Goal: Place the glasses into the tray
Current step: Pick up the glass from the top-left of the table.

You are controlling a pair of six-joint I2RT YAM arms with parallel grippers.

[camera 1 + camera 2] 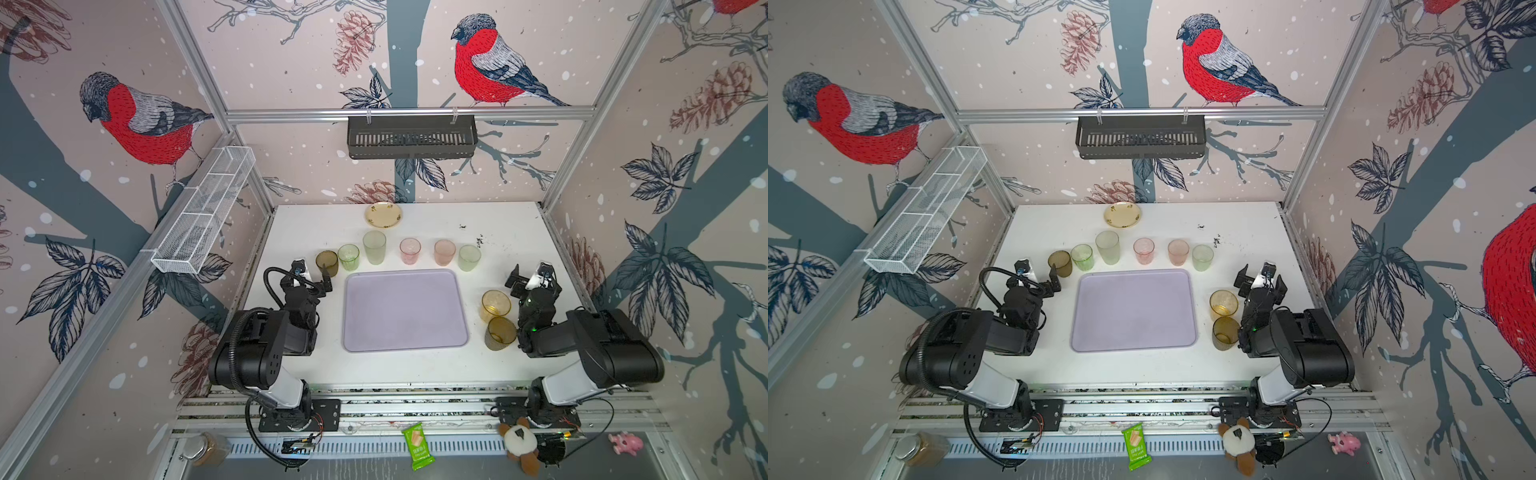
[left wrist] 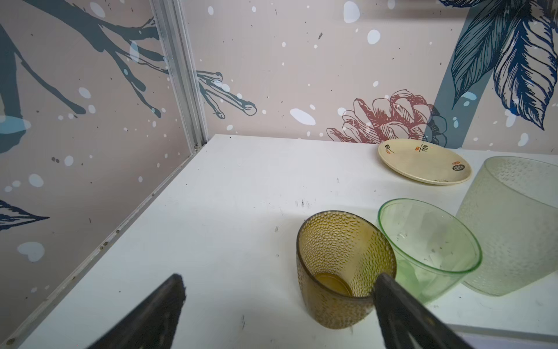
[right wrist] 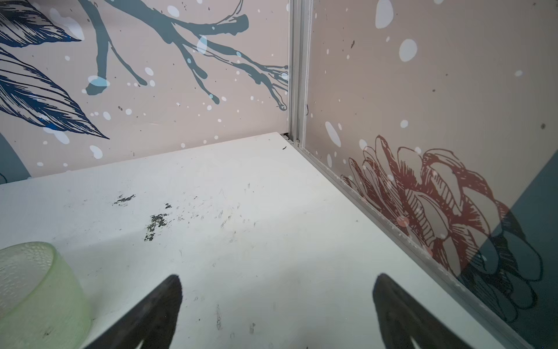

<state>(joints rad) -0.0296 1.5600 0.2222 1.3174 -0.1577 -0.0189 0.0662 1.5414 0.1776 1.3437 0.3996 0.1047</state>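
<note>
The lavender tray lies bare at the table's middle. Several glasses stand in a row behind it, from a brown glass through a tall frosted green glass to a pale green glass. An amber glass and a second brown glass stand right of the tray. My left gripper is open, one finger just in front of the brown glass. My right gripper is open over bare table, the pale green glass off to its side.
A small yellow plate sits at the back. A black slotted basket hangs on the back wall and a white mesh basket on the left wall. Walls close three sides of the table.
</note>
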